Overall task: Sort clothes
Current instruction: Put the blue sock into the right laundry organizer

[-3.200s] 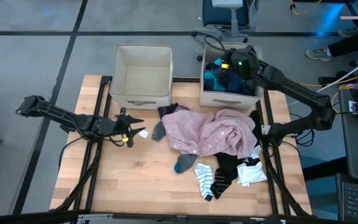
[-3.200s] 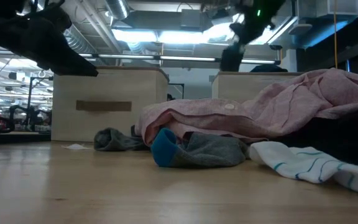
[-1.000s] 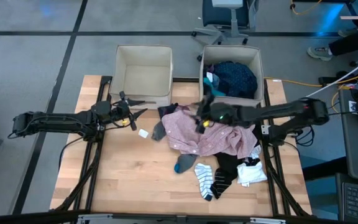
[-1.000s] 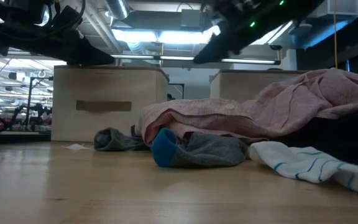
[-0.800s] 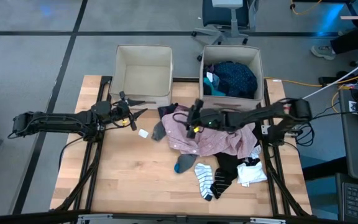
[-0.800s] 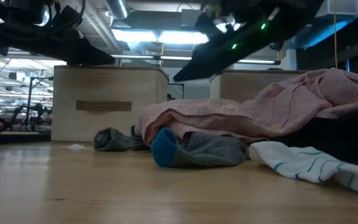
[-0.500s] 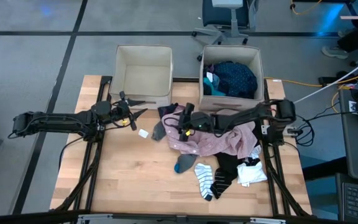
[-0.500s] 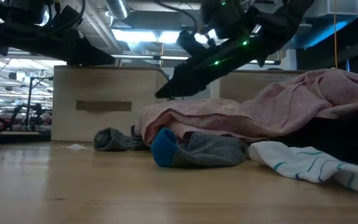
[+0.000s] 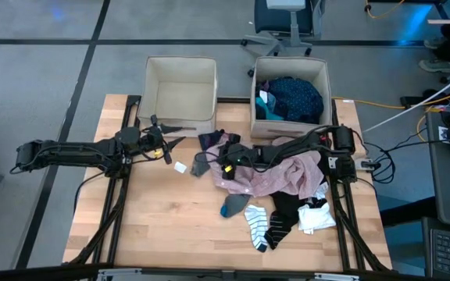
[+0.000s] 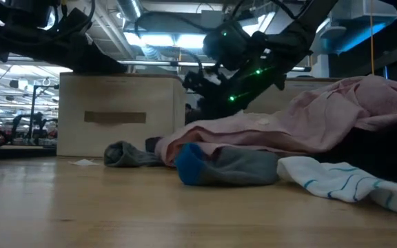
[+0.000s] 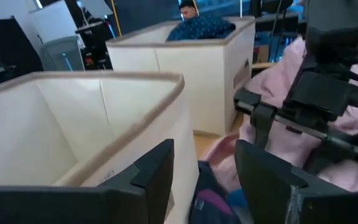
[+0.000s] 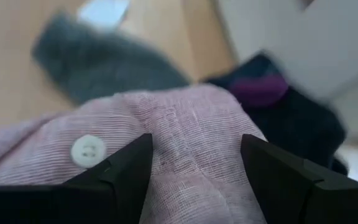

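From above, the right gripper (image 9: 226, 158) has its arm stretched low and nearly flat across the table, its tip over the left end of the crumpled pink button shirt (image 9: 276, 173). A small grey sock (image 9: 201, 164) lies just beyond the tip. The beige fabric bin holding dark blue clothes (image 9: 290, 97) stands behind the arm. The left gripper (image 9: 165, 142) waits, fingers spread, in front of the empty beige fabric bin (image 9: 180, 94).

At table height, the right gripper (image 10: 202, 83) hangs just above the pink shirt (image 10: 302, 127), tilted downward. A grey sock with a blue toe (image 10: 222, 165) lies in front of the shirt.

From the left wrist, that arm's own fingers (image 11: 154, 171) stand apart, holding nothing, beside the empty bin's wall (image 11: 104, 118).

From the right wrist, its fingers (image 12: 126, 165) are spread on either side of a fold of pink cloth (image 12: 179, 149), with a white button (image 12: 87, 150) close by.

I'd judge this the reach for the shirt. Next it needs to drop slightly, close on the fold, and lift it clear of the socks.
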